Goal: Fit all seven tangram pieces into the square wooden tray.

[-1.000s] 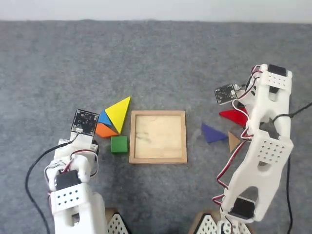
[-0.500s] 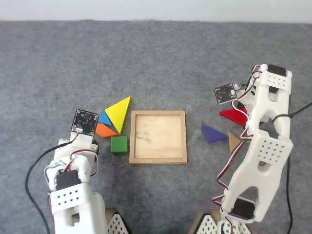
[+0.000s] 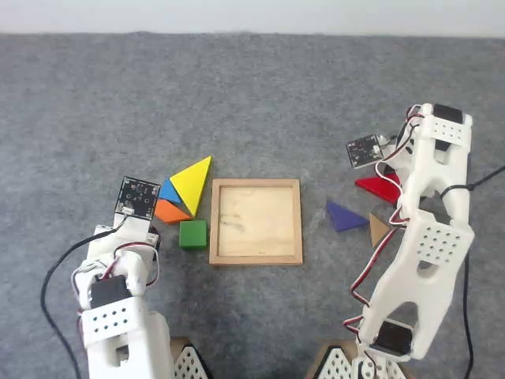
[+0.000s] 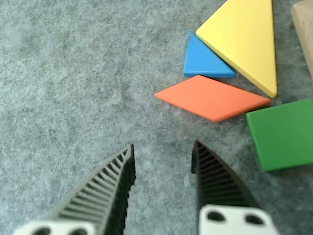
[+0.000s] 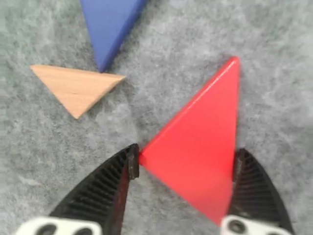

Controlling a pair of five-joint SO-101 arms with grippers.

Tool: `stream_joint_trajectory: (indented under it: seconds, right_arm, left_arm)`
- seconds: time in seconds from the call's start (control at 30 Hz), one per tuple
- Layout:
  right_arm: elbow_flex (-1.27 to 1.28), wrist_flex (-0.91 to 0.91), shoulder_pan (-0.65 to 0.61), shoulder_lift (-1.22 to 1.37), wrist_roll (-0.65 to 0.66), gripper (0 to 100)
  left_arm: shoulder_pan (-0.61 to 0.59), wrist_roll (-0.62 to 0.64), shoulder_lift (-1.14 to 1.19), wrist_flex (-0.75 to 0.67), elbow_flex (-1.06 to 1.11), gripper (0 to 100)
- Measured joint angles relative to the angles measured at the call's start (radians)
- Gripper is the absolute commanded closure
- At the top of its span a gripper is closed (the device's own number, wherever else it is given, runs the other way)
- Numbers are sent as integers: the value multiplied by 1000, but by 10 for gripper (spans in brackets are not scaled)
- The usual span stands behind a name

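Note:
The square wooden tray (image 3: pixel 256 254) lies in the middle with nothing in it. Just left of it sit a yellow triangle (image 3: pixel 193 183), a small blue triangle (image 3: pixel 168 191), an orange parallelogram (image 3: pixel 170 211) and a green square (image 3: pixel 192 234). My left gripper (image 4: pixel 163 152) hangs open over bare carpet, a short way from the orange parallelogram (image 4: pixel 212 98). Right of the tray lie a purple triangle (image 3: pixel 345 215), a plain wooden triangle (image 3: pixel 378 229) and a red triangle (image 3: pixel 377 189). My right gripper (image 5: pixel 185 159) is closing on the red triangle (image 5: pixel 198 147), one finger at each side, the piece resting on the carpet.
Grey carpet covers the whole table. The purple triangle (image 5: pixel 110 24) and the wooden triangle (image 5: pixel 76 85) lie close beyond the right gripper's fingers. The green square (image 4: pixel 283 133) sits beside the tray's corner (image 4: pixel 304 29). Open carpet stretches behind the tray.

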Motion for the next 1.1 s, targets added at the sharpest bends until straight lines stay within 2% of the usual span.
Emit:
stream_joint_trajectory:
  seconds: [0.07,0.4,0.6,0.83,1.1]
  right_arm:
    - [-2,-2,0,2,0,900]
    - [-41,0,0,20,-21,902]
    - [-147,123,3,41,-32,905]
    - [-232,138,-3,43,-173,905]
    - [-245,138,-75,29,-339,905]
  left_arm:
    - [0,0,0,0,0,819]
    - [0,0,0,0,0,819]
    - [2,0,0,0,0,819]
    - [2,0,0,0,0,819]
    - [2,0,0,0,0,819]
